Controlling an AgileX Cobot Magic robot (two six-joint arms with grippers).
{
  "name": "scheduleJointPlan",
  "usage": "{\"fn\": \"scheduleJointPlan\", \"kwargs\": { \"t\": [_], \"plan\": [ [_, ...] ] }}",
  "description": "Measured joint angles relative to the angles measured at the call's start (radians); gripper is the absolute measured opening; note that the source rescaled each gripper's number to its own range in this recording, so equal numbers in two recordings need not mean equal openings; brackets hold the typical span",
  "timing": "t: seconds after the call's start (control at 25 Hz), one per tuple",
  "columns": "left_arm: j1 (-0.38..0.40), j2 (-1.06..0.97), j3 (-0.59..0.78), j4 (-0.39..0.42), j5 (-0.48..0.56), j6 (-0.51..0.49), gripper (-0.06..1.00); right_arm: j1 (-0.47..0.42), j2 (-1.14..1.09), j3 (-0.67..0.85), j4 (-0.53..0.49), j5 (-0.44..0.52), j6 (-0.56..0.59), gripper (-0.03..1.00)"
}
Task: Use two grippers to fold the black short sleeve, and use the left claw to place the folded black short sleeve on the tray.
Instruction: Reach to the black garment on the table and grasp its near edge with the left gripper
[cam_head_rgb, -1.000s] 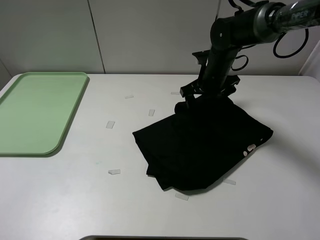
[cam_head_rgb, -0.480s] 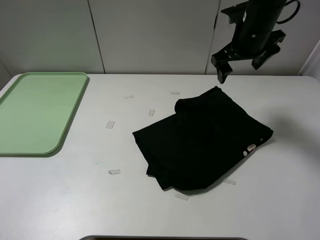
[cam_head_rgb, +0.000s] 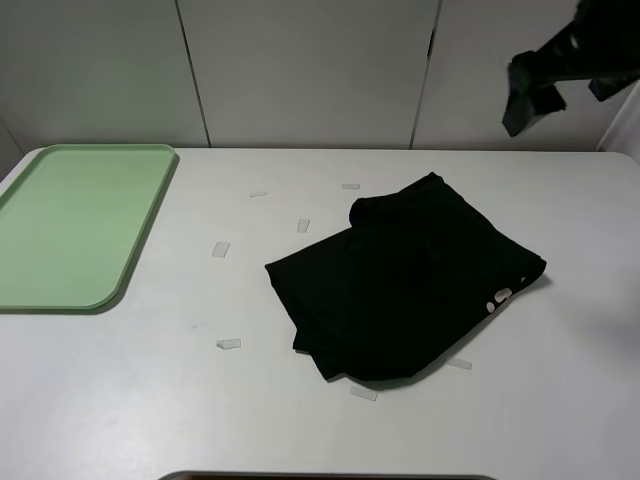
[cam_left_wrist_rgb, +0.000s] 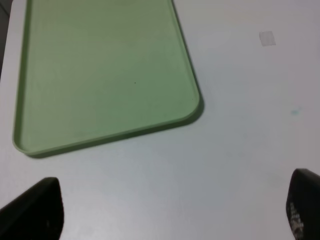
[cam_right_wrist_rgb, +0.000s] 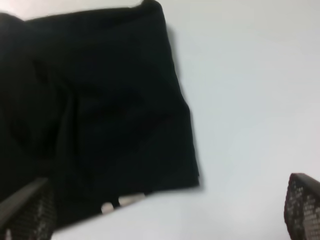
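Note:
The black short sleeve (cam_head_rgb: 400, 280) lies folded into a rumpled block right of the table's middle, with a bit of pale lettering (cam_head_rgb: 498, 296) at its right edge. My right gripper (cam_head_rgb: 560, 85) hangs open high over the far right corner, well clear of the cloth. The right wrist view looks down on the short sleeve (cam_right_wrist_rgb: 100, 100) between that gripper's (cam_right_wrist_rgb: 165, 210) wide-apart fingertips (cam_right_wrist_rgb: 302, 205). The left claw (cam_left_wrist_rgb: 167, 210) is outside the exterior view; its wrist view shows it open and empty above bare table beside the tray (cam_left_wrist_rgb: 100, 65). The pale green tray (cam_head_rgb: 70, 220) sits empty at the far left.
Small clear tape strips dot the white table (cam_head_rgb: 180, 400), among them one (cam_head_rgb: 221, 249) between tray and shirt, one (cam_head_rgb: 229, 344) nearer the front and one (cam_head_rgb: 363, 393) at the shirt's front edge. A grey panelled wall (cam_head_rgb: 300, 70) closes the back.
My right gripper rose off the shirt's far edge and swung up and to the right, leaving the cloth lying still. The shirt and tray have not moved.

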Motion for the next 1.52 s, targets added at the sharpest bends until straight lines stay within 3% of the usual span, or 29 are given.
{"fn": "scheduleJointPlan", "kwargs": {
  "t": [0.4,0.72,1.08,1.32,1.52],
  "plan": [
    [0.000,0.000,0.000,0.000,0.000,0.000,0.88,-0.060,-0.563,0.367,0.038,-0.020,-0.028,1.00],
    [0.000,0.000,0.000,0.000,0.000,0.000,0.88,-0.060,-0.962,0.478,0.096,0.096,-0.011,1.00],
    [0.000,0.000,0.000,0.000,0.000,0.000,0.88,-0.060,-1.219,0.489,0.133,0.133,0.042,1.00],
    [0.000,0.000,0.000,0.000,0.000,0.000,0.88,-0.060,-1.376,0.628,0.174,0.064,0.055,1.00],
    [0.000,0.000,0.000,0.000,0.000,0.000,0.88,-0.058,-1.419,0.721,0.187,0.060,0.056,1.00]
  ]
}}
